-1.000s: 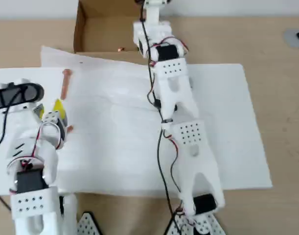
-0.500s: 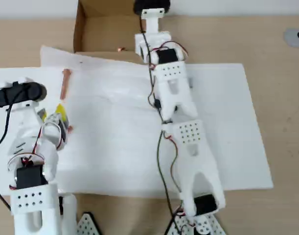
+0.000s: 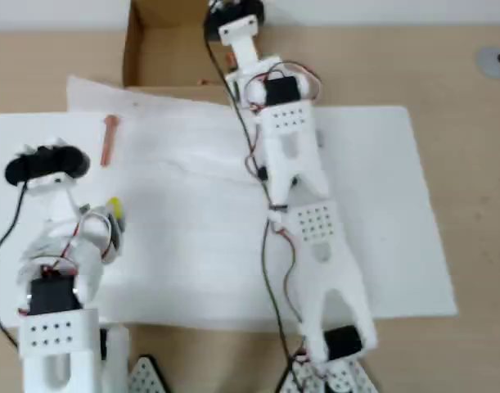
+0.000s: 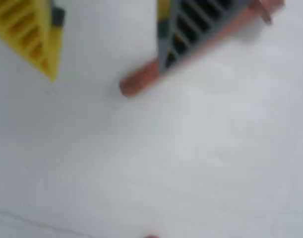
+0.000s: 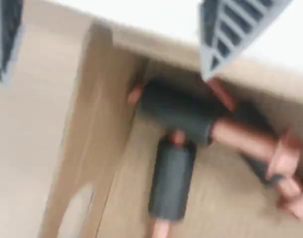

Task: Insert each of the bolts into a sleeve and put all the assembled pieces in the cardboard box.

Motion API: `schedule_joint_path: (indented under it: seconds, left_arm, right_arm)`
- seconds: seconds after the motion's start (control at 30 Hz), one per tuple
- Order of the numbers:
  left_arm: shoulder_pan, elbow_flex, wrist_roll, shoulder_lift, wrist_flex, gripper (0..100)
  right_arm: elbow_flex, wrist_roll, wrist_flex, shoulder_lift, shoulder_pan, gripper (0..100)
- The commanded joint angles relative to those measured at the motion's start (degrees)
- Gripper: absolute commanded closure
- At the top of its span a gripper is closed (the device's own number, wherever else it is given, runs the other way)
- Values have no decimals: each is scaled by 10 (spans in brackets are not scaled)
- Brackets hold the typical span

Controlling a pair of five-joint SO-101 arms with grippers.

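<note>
My left gripper (image 4: 106, 72) hangs open just above the white sheet (image 4: 181, 163); its yellow fingers (image 3: 114, 206) show at the near left. A copper bolt (image 4: 141, 82) lies on the sheet, partly behind one finger, not gripped. Another copper bolt (image 3: 109, 139) lies farther back on the sheet. My right gripper (image 5: 105, 77) stands open over the cardboard box (image 5: 87, 148), nothing between its grey fingers. Inside the box lie dark sleeves (image 5: 171, 183) with copper bolts (image 5: 245, 141) through them. The right arm (image 3: 295, 164) stretches to the box (image 3: 135, 49) at the table's back.
The white sheet (image 3: 192, 229) covers most of the wooden table (image 3: 462, 82). The right arm's long white links cross the sheet's middle. A dark object (image 3: 495, 61) sits at the far right edge. Open sheet lies between the two arms.
The right arm's gripper has swung left over the box. The left gripper has shifted a little to the right and toward the near edge, over the bolt on the sheet.
</note>
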Motion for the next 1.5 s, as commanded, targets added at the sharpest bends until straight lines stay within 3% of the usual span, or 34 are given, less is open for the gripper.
schedule_joint_path:
  seconds: [0.0, 0.13, 0.53, 0.8, 1.13, 1.47]
  left_arm:
    - [9, -81, 6, 24, 10, 850]
    - [6, -189, -16, 139, 8, 850]
    - [4, -641, -30, 717, 9, 854]
    - [4, -902, -76, 987, 120, 855]
    - [-15, -1189, -78, 1230, 197, 855]
    - [-18, -1343, -127, 1366, 224, 857]
  right_arm:
    - [-29, 6, 48, -55, -4, 707]
    - [-29, 5, 98, -109, 1, 707]
    - [-29, 8, 252, -268, 7, 707]
    - [-27, 8, 258, -328, 62, 709]
    - [-26, 8, 258, -341, 99, 709]
    - [-25, 8, 258, -337, 95, 709]
